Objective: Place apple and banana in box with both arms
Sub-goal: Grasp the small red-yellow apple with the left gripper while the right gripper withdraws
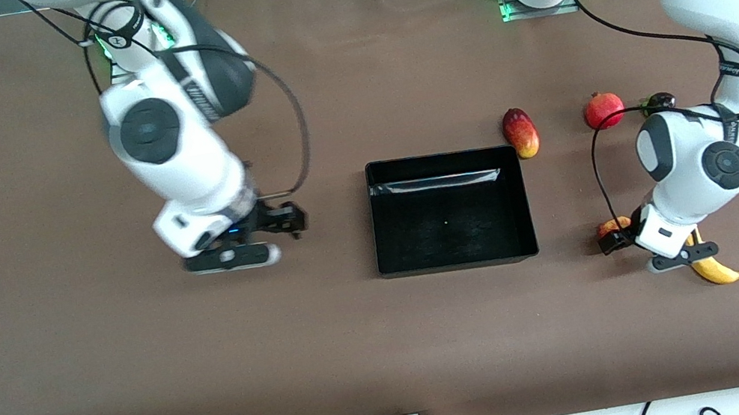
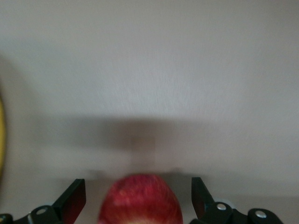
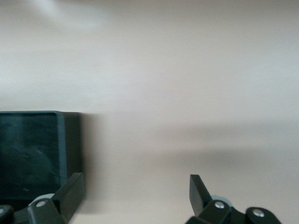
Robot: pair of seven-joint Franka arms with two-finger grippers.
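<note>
Brown cloth covers the table; the box sits mid-table, nothing in it. Left arm reaches down from its base, elbow bent, wrist low at its end of the table. Left gripper is spread wide, one finger on each side of the apple, not touching it. The banana lies beside the apple, partly under the wrist, nearer the front camera. Right arm is bent over the table toward its own end; right gripper is over bare cloth next to the box, fingers wide apart, holding nothing.
</note>
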